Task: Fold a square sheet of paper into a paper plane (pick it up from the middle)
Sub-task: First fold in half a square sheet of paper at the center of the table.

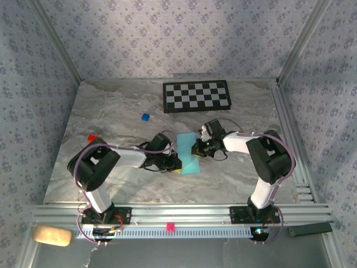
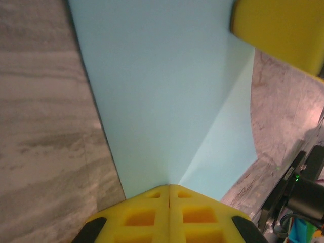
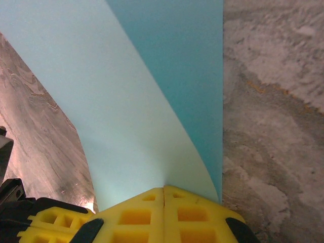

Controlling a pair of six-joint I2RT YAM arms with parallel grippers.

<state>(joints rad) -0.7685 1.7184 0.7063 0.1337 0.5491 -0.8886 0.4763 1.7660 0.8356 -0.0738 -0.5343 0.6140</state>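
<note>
The square sheet of paper (image 1: 188, 151) is light blue and lies at mid-table between both grippers, partly folded over. My left gripper (image 1: 177, 164) is shut on its near-left edge. In the left wrist view the yellow jaws (image 2: 169, 186) meet on the paper (image 2: 162, 91), where a diagonal crease runs away from them. My right gripper (image 1: 198, 149) is shut on the sheet's right side. In the right wrist view its jaws (image 3: 164, 188) pinch a pale flap (image 3: 111, 111) that curls over the darker layer (image 3: 192, 55). One yellow finger (image 2: 283, 30) of the right gripper shows at the top right of the left wrist view.
A black-and-white checkerboard (image 1: 196, 95) lies at the back. A small blue cube (image 1: 145, 117) and a red cube (image 1: 91, 138) sit on the marble table (image 1: 111, 111) to the left. A tan object (image 1: 52, 235) and a pink piece (image 1: 170, 226) rest by the front rail.
</note>
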